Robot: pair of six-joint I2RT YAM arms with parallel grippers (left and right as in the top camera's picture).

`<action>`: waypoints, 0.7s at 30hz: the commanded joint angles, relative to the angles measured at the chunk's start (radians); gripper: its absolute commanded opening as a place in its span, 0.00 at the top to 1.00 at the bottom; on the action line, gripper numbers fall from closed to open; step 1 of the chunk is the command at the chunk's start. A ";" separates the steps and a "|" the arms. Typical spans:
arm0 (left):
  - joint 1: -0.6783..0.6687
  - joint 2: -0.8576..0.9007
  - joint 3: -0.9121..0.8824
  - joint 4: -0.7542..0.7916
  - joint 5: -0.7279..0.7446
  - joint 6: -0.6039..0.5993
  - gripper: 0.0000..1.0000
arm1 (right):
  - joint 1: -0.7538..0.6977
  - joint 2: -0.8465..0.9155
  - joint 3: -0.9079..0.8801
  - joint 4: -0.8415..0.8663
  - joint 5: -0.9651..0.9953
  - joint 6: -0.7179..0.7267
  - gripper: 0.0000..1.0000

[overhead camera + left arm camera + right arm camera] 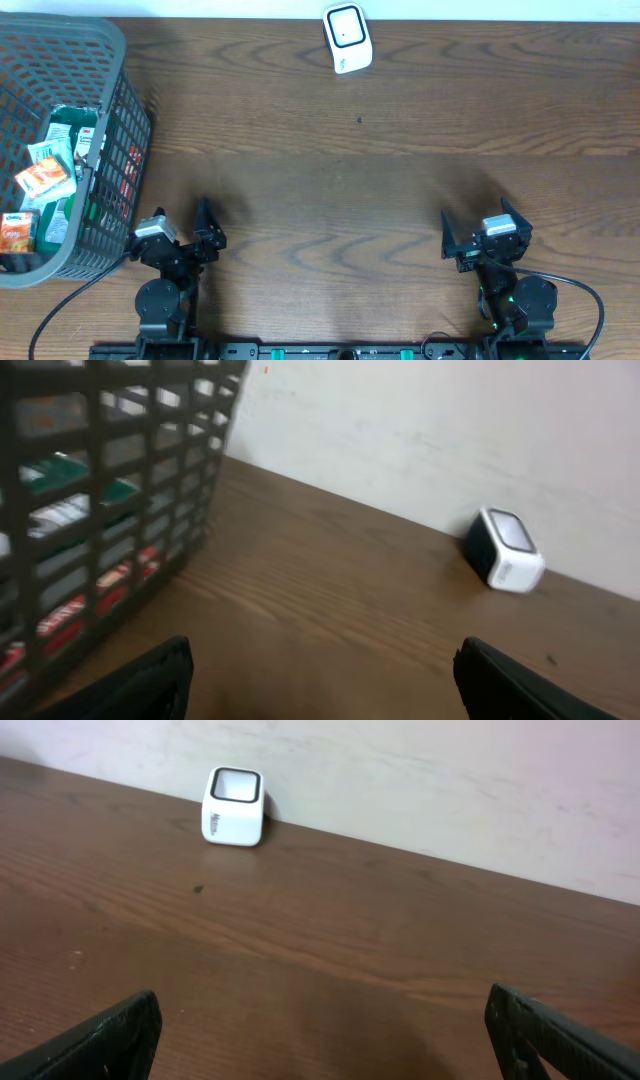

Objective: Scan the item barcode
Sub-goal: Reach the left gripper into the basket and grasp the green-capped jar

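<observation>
The white barcode scanner (346,38) stands at the far edge of the wooden table, its dark window facing up; it also shows as the scanner (505,548) and the scanner (234,806). Several packaged items, such as an orange packet (44,178) and a green packet (70,125), lie in the grey basket (125,120) at the far left. My left gripper (180,212) is raised near the front edge beside the basket, open and empty. My right gripper (478,215) sits at the front right, open and empty. Both are far from the scanner.
In the left wrist view the basket's lattice wall (100,510) rises close on the left, with packets visible through it. A pale wall runs behind the table's far edge. Bare wood (340,200) lies between the grippers and the scanner.
</observation>
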 commanded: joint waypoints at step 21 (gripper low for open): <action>0.002 0.850 1.410 -1.137 0.365 0.141 0.01 | 0.000 0.000 -0.001 -0.005 0.010 0.018 0.01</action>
